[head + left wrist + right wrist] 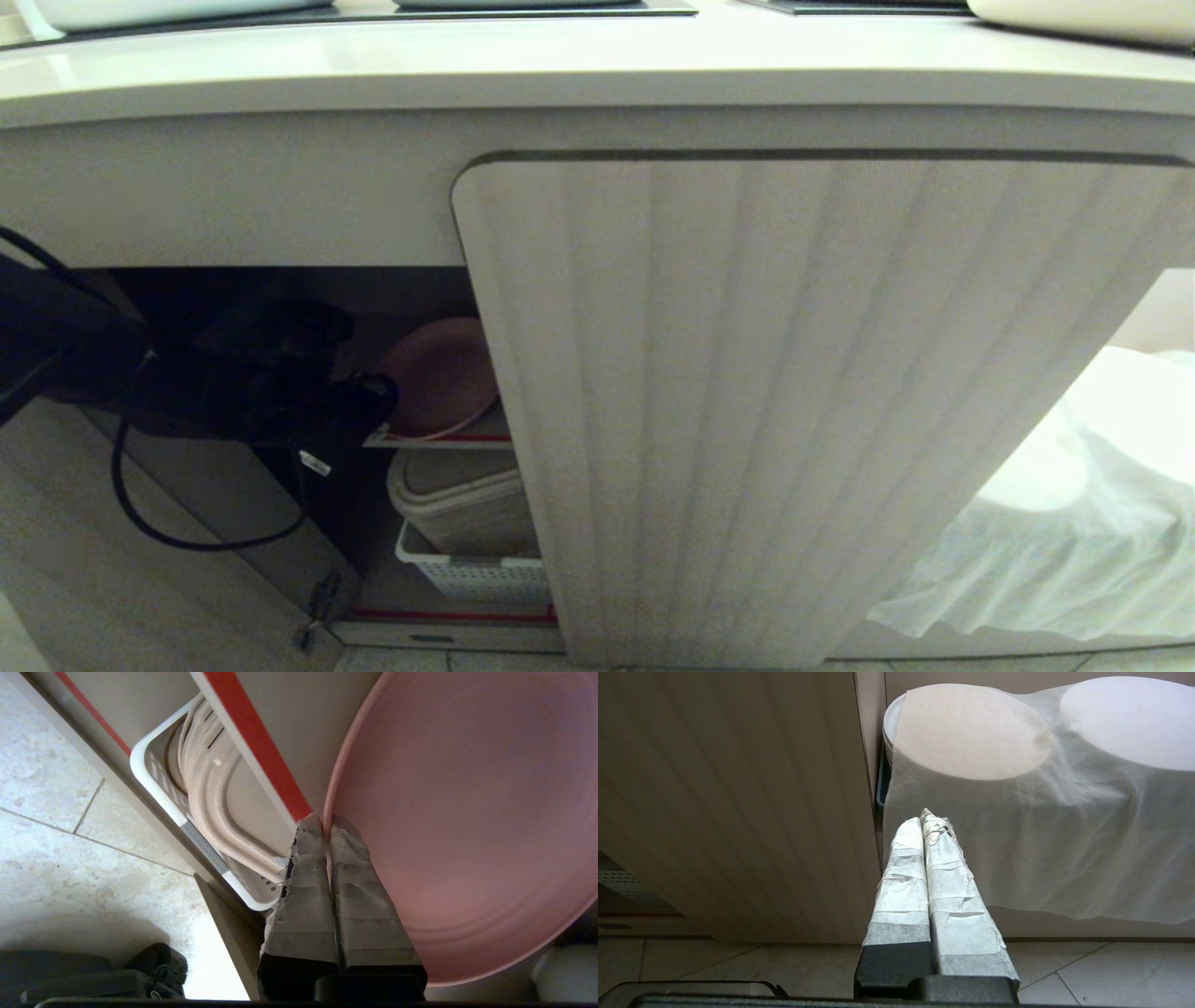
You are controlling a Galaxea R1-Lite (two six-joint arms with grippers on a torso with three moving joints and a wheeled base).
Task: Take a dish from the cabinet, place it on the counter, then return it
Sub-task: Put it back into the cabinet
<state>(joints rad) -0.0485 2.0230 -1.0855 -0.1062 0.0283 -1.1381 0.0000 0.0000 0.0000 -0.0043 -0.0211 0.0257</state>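
Dish sits tilted on the cabinet upper shelf, w/ your left gripper jaws pinched together on its rim. Grip's thin, right at the edge, so a fast pull could let it slip or clip the red shelf edge. Right gripper is parked, jaws together, beside the cloth.

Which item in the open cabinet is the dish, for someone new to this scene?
Find the cabinet under the counter; look into its open left side. On the upper red-edged shelf leans the dish, pinched by the left tool. It alone is round and pink; the pieces below are beige.
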